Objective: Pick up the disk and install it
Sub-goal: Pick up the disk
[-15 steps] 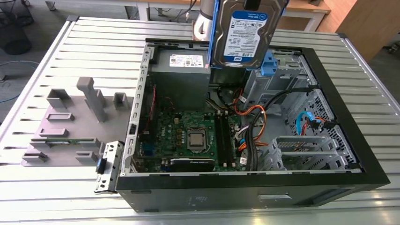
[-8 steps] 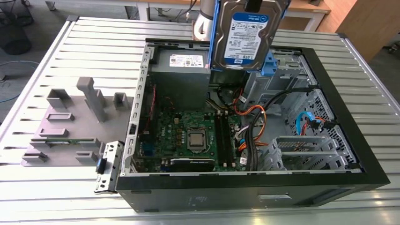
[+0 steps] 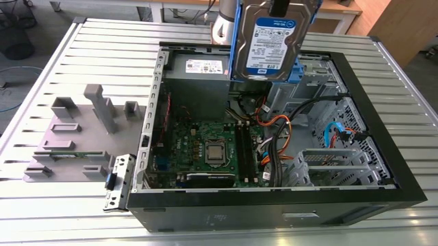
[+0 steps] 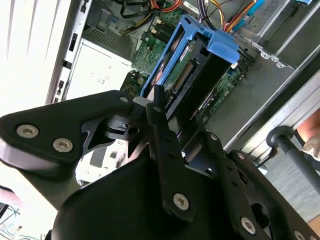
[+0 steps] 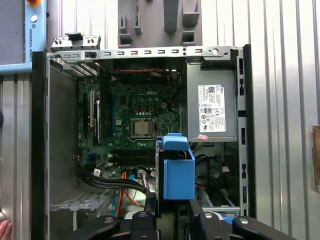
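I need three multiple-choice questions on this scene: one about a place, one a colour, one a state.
1. Where is the disk? A on the ribbed table; B in the air above the open computer case; C flat on the motherboard.
2. What colour are the disk's side rails? A red; B yellow; C blue.
3. How is the hand? A shut on the disk; B open; C shut on nothing.
Key: 1 B, it hangs upright over the case. 2 C, blue plastic frames the silver body. 3 A, its fingers clamp the disk in the second wrist view.
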Tool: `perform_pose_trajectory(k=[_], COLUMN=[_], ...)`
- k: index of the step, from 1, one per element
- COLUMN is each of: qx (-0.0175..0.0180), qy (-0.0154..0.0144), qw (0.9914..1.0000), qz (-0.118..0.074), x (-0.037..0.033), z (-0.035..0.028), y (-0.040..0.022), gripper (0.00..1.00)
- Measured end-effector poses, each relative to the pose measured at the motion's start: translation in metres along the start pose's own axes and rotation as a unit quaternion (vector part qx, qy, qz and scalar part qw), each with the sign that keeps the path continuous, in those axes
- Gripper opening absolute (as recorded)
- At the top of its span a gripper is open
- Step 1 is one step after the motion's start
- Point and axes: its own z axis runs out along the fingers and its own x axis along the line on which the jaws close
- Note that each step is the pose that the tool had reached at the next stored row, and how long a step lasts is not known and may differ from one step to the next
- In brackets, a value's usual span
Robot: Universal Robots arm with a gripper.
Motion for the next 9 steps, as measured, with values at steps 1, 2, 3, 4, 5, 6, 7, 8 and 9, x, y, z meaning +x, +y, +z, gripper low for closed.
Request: perform_pose_trajectory(k=[1, 2, 3, 4, 5, 6, 7, 8, 9], qx=[0.0000, 0.0000, 0.0001, 0.0001, 0.0002, 0.0002, 0.0003, 0.0003, 0.0003], qy=[0.0008, 0.0017, 0.0026, 0.0037, 0.0047, 0.0057, 0.0068, 0.0080, 0.0090], qw=[1.00000, 1.00000, 1.00000, 0.99999, 0.99999, 0.99998, 0.99998, 0.99997, 0.99996], qz=[0.000, 0.000, 0.000, 0.000, 0.000, 0.000, 0.000, 0.000, 0.000], x=[0.0007, 0.0015, 0.0023, 0.0033, 0.0044, 0.0055, 0.0067, 0.0079, 0.0092], z=[0.0000, 0.0000, 0.0001, 0.0001, 0.0002, 0.0002, 0.0003, 0.0003, 0.0004], y=[0.0000, 0.0000, -0.0001, -0.0002, -0.0002, -0.0002, -0.0003, -0.0003, -0.0003], gripper=[0.35, 0.35, 0.35, 0.35, 0.35, 0.35, 0.35, 0.35, 0.35])
